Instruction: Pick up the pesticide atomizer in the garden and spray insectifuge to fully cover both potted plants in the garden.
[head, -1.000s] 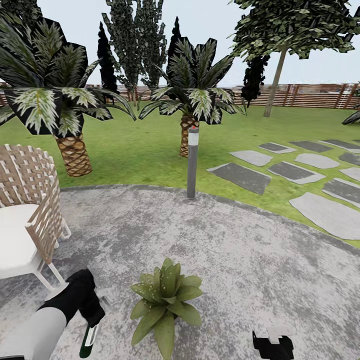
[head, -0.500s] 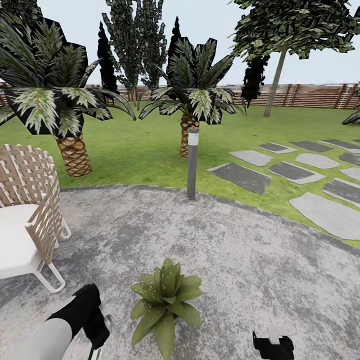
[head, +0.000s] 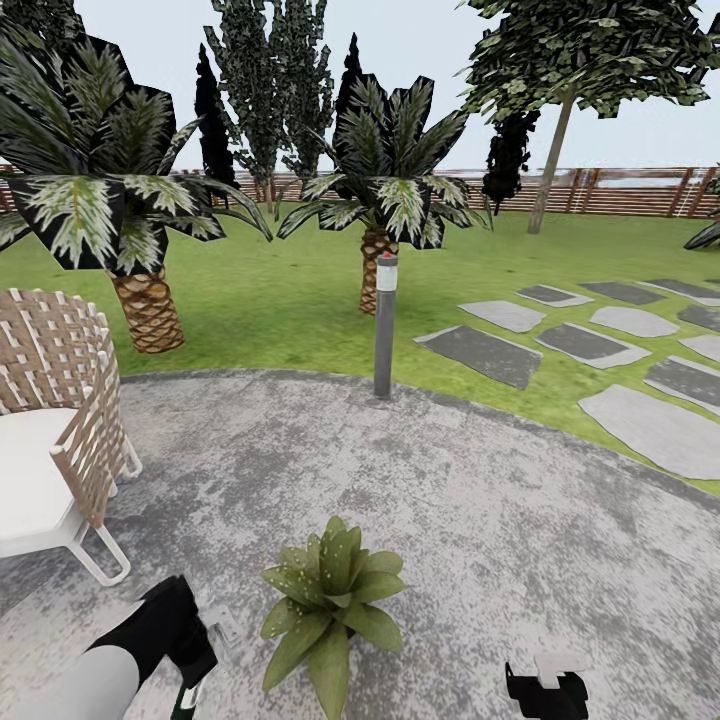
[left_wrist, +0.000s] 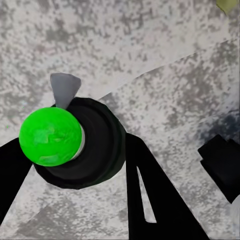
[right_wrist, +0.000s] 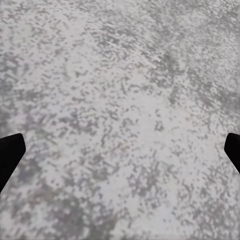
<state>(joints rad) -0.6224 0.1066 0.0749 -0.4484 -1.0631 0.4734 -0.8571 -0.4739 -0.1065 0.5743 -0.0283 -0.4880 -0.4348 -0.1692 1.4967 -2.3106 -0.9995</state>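
Atomizer (left_wrist: 75, 145) sits clamped between my left gripper (head: 195, 655) fingers; in the left wrist view I look down its dark body with a bright green end and a grey nozzle tab, paving behind. In the head view that gripper hangs at about 7 o'clock, just beside the potted plant (head: 330, 595), which stands at 6 o'clock on the paved area (head: 480, 500) with pale specks on some leaves. Right gripper (head: 545, 690) sits at 5 o'clock, fingers spread wide, nothing between them. Risks as I judge them: nozzle aimed at the paving rather than the leaves, so spray is wasted; bottle slipping in a narrow pinch; arm brushing leaves. Second plant not found yet.
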